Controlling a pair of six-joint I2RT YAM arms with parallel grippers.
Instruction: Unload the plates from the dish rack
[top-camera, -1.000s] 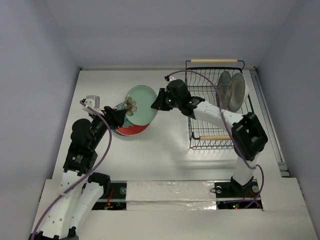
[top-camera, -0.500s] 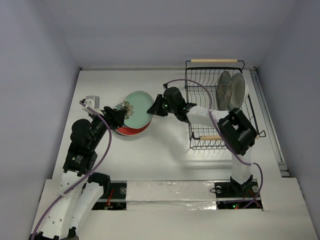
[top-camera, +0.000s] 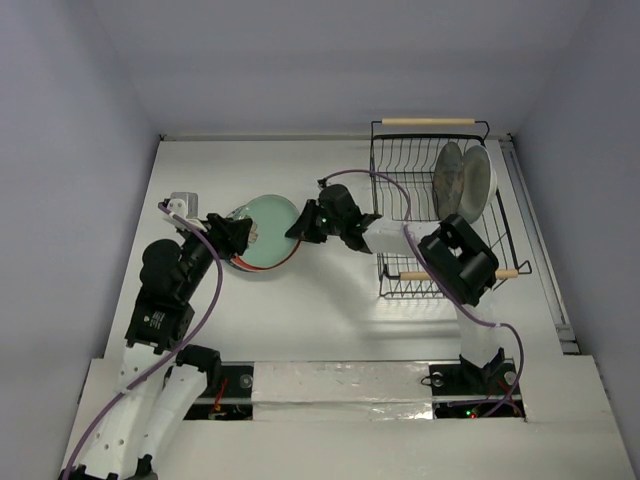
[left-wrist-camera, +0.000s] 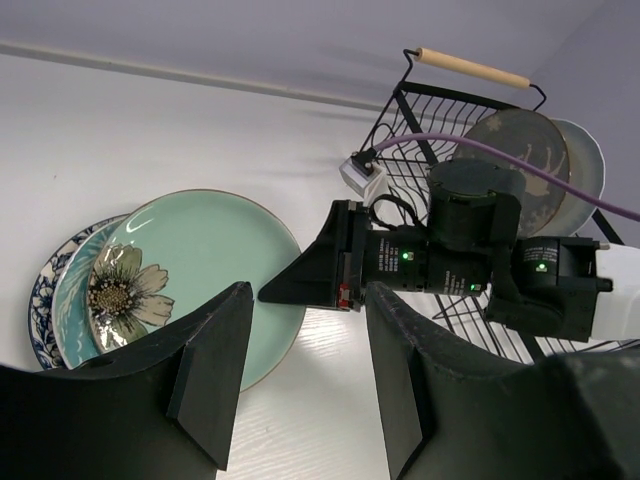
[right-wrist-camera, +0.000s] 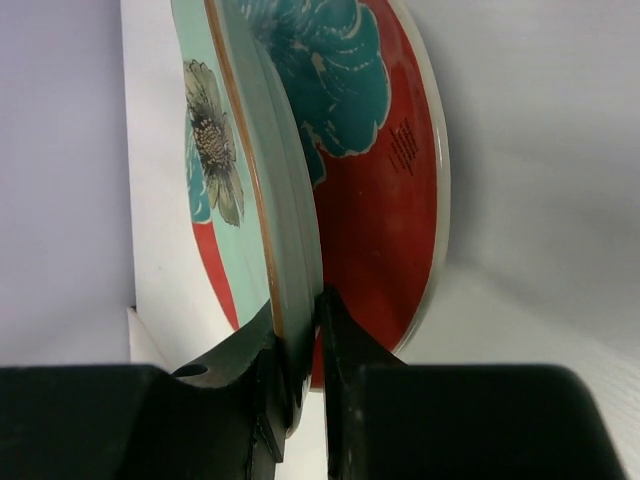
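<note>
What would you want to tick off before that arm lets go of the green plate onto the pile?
1. Grip on the plate: ok. The right gripper is shut on the rim of the green plate.
2. Plate lying flat: not ok. It looks tilted, its gripped edge raised off the red plate.
3. Plate over the pile: ok. It covers most of the red plate and the blue-white plate.
4. Left gripper out of the way: cannot tell. It is open, close beside the pile.
5. Dish rack emptied: not ok. The grey-brown plate and white plate stand in it.
</note>
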